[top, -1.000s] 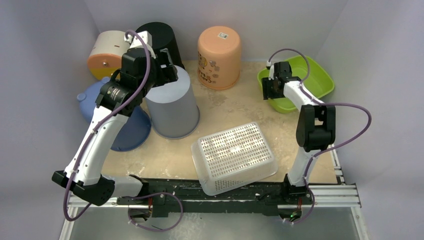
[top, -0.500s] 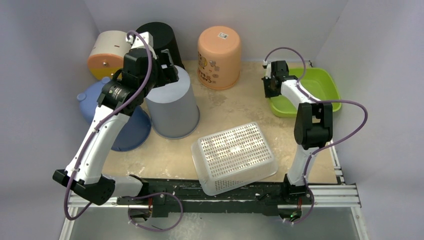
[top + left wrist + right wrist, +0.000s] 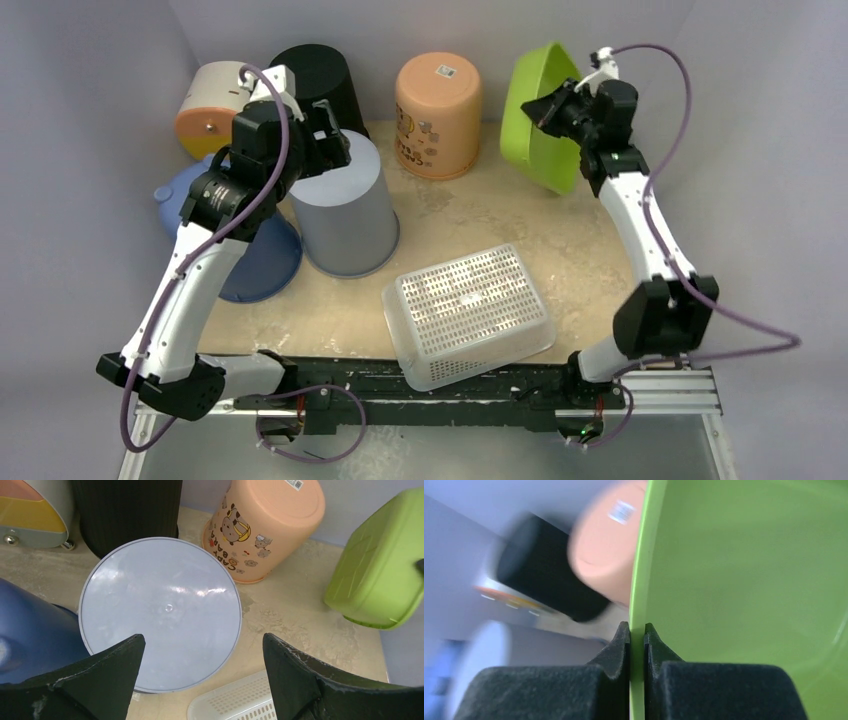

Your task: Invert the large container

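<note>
Far to the left of the left pincer (image 3: 202,642), a cream-and-orange container (image 3: 213,105) is seen lying on its side by the back wall. A blue tub (image 3: 250,255) is set in front of it. Just behind this pincer a black ribbed bin (image 3: 318,80) is stood.

The left pincer is spread wide with nothing between its fingers. It is held directly above the round base of a grey bin (image 3: 160,610), which is turned mouth down, so anything under it is hidden.

To the right of that pincer a peach bucket (image 3: 438,112) with cartoon printing is stood upside down, with a label on its base. Nearer the arm bases, between the two pincers, a white perforated basket (image 3: 468,312) is laid bottom up.

At the back right, the large green basin (image 3: 535,115) is held raised and tipped on its edge. Its thin rim is pinched by the right pincer (image 3: 637,627), whose fingers are pressed together on it. Whether its lower edge touches the table cannot be told.

The table (image 3: 480,215) is a mottled beige surface, enclosed by plain pale walls (image 3: 760,150).
</note>
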You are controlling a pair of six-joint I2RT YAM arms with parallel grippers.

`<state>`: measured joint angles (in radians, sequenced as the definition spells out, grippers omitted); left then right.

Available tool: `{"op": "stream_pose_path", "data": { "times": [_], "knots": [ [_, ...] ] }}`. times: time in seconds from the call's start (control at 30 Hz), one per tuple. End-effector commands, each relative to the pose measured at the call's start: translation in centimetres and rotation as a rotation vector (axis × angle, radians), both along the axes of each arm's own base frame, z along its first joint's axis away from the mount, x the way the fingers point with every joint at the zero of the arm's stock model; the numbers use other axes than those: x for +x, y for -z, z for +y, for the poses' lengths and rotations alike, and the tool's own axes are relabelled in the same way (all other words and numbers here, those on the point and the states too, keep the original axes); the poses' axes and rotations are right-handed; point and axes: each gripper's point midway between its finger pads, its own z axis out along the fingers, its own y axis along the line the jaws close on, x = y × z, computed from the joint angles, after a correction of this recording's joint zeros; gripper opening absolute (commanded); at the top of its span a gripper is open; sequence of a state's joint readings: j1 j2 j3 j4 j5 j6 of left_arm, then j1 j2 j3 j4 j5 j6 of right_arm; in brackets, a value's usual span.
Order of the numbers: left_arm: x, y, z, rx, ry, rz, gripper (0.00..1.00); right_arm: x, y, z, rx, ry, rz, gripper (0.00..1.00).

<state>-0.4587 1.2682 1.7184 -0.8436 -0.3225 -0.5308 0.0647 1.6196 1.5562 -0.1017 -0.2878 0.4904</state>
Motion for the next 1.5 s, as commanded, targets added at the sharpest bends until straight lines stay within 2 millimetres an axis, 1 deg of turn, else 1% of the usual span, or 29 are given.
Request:
{"op": "stream_pose_path", "data": {
  "times": [0.0,0.07,0.1,0.13,0.17,0.3,0.33,0.47,0.5,0.53,0.6,0.77,0.83,0.9,1.0,1.03,1.2,1.47],
  "knots": [
    [-1.0,-2.3,0.6,-0.019,-0.001,-0.063,0.84,-3.9,-12.0,2.1,0.468,-0.038,-0.351,0.0],
    [-1.1,-2.5,0.6,-0.016,0.004,-0.066,0.84,-4.7,-12.3,1.5,0.563,-0.009,-0.397,0.0],
    [-1.1,-2.5,0.6,-0.014,0.006,-0.066,0.84,-5.0,-11.9,1.2,0.604,0.006,-0.41,0.0],
    [-1.1,-2.5,0.6,-0.011,0.009,-0.064,0.84,-5.3,-12.3,1.0,0.636,0.01,-0.435,0.0],
    [-1.1,-2.5,0.6,-0.008,0.011,-0.062,0.84,-5.4,-11.6,1.0,0.658,0.014,-0.431,0.0],
    [-1.2,-2.7,0.6,-0.001,0.015,-0.063,0.85,-5.9,-10.3,0.8,0.746,0.004,-0.452,0.0],
    [-1.2,-2.6,0.6,0.001,0.016,-0.062,0.85,-6.0,-9.2,0.9,0.77,-0.003,-0.442,0.0],
    [-1.2,-2.5,0.7,0.013,0.019,-0.057,0.85,-7.3,-7.7,1.1,0.917,-0.089,-0.513,0.0],
    [-1.2,-2.4,0.7,0.016,0.019,-0.053,0.85,-7.2,-7.0,1.0,0.944,-0.089,-0.514,0.0],
    [-1.2,-2.4,0.7,0.019,0.017,-0.053,0.85,-7.5,-7.1,0.8,0.967,-0.097,-0.537,0.0],
    [-1.2,-2.3,0.8,0.027,0.014,-0.051,0.85,-7.4,-6.6,0.5,1.001,-0.106,-0.563,0.0],
    [-1.0,-1.7,0.9,0.043,0.012,-0.037,0.85,-7.0,-8.0,0.5,1.071,-0.207,-0.668,0.0],
    [-0.9,-1.7,0.8,0.044,0.016,-0.035,0.85,-6.4,-8.0,0.2,1.11,-0.214,-0.679,0.0],
    [-0.8,-1.5,0.7,0.047,0.019,-0.032,0.85,-5.8,-6.8,-0.3,1.129,-0.183,-0.666,0.0],
    [-0.8,-1.6,0.7,0.045,0.02,-0.034,0.85,-5.3,-3.4,-1.6,1.127,-0.11,-0.619,0.0],
    [-0.8,-1.6,0.7,0.044,0.019,-0.034,0.85,-5.2,-2.1,-2.2,1.137,-0.085,-0.598,0.0],
    [-0.9,-1.2,0.6,0.047,0.021,-0.023,0.85,-6.4,3.0,-4.8,1.175,0.039,-0.537,0.0],
    [-0.6,-0.3,0.2,0.038,0.032,-0.004,0.85,-8.3,8.8,-7.1,1.107,0.207,-0.426,0.0]
  ]
}}
